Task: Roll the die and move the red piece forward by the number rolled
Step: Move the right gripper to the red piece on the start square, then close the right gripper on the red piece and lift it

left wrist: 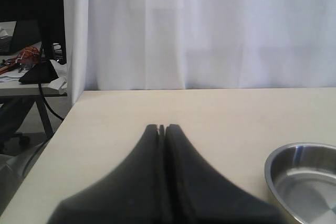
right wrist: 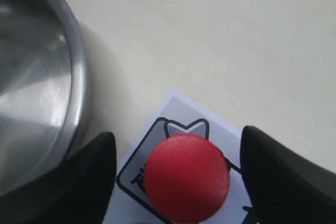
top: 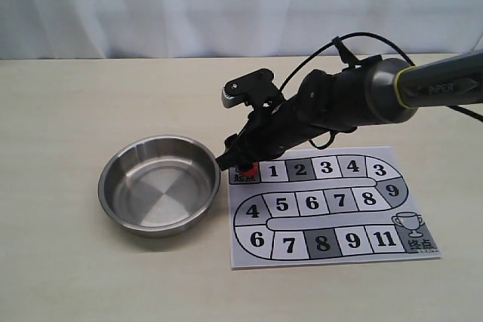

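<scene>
The red piece (top: 247,169) stands upright on the start square at the far-left corner of the paper board (top: 339,256). My right gripper (top: 243,162) reaches across to it and is open. In the right wrist view the red piece (right wrist: 186,178) sits between the two black fingers (right wrist: 97,171), with a gap on each side. My left gripper (left wrist: 162,127) is shut on nothing and hovers over bare table; it does not show in the exterior view. The die is not visible in any view.
A steel bowl (top: 113,194) stands just left of the board, close to the right gripper, and looks empty. Its rim (left wrist: 278,161) also shows in the left wrist view. A white curtain hangs behind the table.
</scene>
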`<action>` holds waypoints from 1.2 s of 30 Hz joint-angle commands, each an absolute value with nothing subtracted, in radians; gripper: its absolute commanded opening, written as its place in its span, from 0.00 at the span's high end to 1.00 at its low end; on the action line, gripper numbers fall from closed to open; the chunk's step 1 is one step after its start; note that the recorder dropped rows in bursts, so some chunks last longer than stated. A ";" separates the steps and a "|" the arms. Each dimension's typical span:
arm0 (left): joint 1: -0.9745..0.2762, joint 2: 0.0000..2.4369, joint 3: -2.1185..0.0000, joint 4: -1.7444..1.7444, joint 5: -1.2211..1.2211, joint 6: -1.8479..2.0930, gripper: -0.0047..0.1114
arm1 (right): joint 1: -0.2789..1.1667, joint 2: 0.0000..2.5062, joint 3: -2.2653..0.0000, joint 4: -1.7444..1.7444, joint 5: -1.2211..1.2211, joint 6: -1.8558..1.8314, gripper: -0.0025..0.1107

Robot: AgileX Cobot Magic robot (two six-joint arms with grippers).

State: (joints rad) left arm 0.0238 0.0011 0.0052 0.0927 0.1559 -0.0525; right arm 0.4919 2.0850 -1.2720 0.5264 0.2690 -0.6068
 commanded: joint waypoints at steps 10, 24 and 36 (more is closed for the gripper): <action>0.024 0.000 0.000 0.093 0.142 -0.053 0.96 | 0.486 2.100 -1.280 0.515 0.266 -0.606 0.58; 0.024 0.000 0.000 0.093 0.142 -0.053 0.96 | 0.486 2.087 -1.280 0.515 0.273 -0.604 0.94; 0.024 0.000 0.000 0.093 0.144 -0.053 0.96 | 0.486 2.009 -1.280 0.503 0.329 -0.606 0.94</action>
State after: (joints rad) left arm 0.0238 0.0011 0.0052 0.0927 0.1539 -0.0525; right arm 0.4901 2.0329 -1.2740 0.5174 0.3127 -0.6051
